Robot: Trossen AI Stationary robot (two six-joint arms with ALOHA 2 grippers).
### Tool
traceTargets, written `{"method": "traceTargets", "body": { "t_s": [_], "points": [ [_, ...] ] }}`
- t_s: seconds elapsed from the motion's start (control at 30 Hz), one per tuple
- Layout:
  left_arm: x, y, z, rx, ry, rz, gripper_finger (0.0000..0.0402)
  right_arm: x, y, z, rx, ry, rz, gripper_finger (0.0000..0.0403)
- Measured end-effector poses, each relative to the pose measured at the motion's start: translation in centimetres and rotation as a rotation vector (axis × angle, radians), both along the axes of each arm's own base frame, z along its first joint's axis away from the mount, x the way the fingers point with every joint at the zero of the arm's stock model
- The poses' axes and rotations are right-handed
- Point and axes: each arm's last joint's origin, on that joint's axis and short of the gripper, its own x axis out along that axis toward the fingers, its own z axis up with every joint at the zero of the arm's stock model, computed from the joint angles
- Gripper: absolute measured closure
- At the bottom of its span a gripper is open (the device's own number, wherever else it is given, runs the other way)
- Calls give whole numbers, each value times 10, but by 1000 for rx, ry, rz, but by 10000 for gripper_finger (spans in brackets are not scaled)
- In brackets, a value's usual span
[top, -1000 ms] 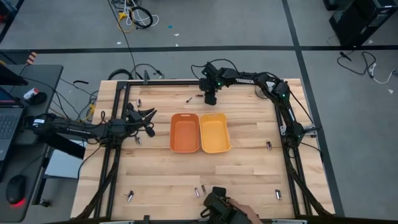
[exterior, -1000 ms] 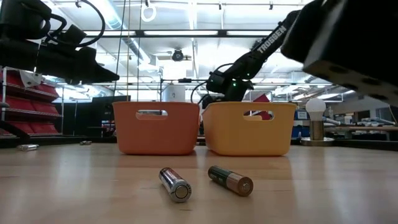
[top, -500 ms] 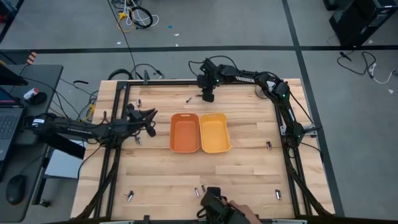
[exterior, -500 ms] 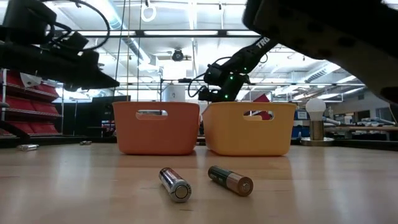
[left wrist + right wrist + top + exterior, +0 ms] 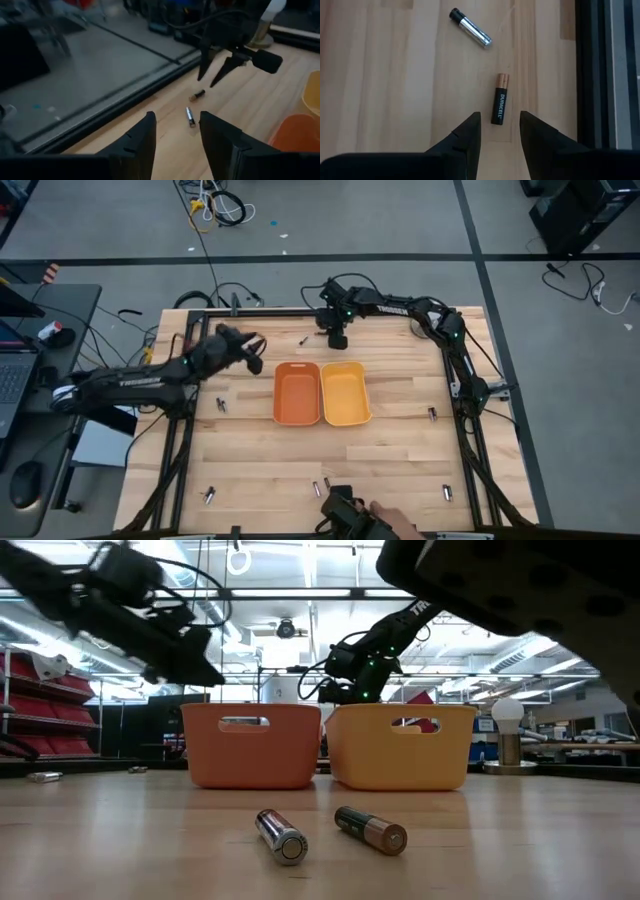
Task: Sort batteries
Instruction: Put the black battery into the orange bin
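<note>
Small batteries lie scattered on the wooden table. In the right wrist view a black, copper-ended battery (image 5: 500, 105) lies flat just ahead of my open right gripper (image 5: 499, 132), and a silvery battery (image 5: 471, 34) lies farther off. My right gripper (image 5: 337, 336) hovers near the far edge, behind the trays. My left gripper (image 5: 250, 346) is open in the air over the table's far left, pointing toward those two batteries (image 5: 190, 116). Two more batteries (image 5: 281, 836) (image 5: 371, 830) rest on their sides near the near edge.
An orange tray (image 5: 297, 392) and a yellow tray (image 5: 345, 392) stand side by side mid-table. Other batteries lie at the left (image 5: 221, 404), right (image 5: 432, 413) and near corners (image 5: 209, 496) (image 5: 447, 493). A person's hand (image 5: 385, 525) with a dark object is at the near edge.
My left gripper has swung from the table's left side toward the far edge and a little rightward, turning to point at the far-edge batteries. The person's dark object at the near edge has shifted slightly.
</note>
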Motion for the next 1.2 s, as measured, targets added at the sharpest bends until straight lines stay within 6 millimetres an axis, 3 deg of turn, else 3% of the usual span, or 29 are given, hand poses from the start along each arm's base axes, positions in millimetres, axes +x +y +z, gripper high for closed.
{"method": "traceTargets", "body": {
  "t_s": [0.27, 0.53, 0.9, 1.2],
  "points": [
    [32, 60, 24, -40, 66, -119, 249, -8, -11, 0, 18, -4, -53, 280],
    [71, 120, 14, -48, 193, -268, 250, -12, -18, 1, 99, -81, -27, 280],
    [100, 167, -20, -60, 246, -452, 292, -17, -21, 0, 142, -68, -77, 293],
    [119, 183, -33, -101, 246, -496, 310, -40, -36, -3, 254, -37, -130, 315]
  ]
}}
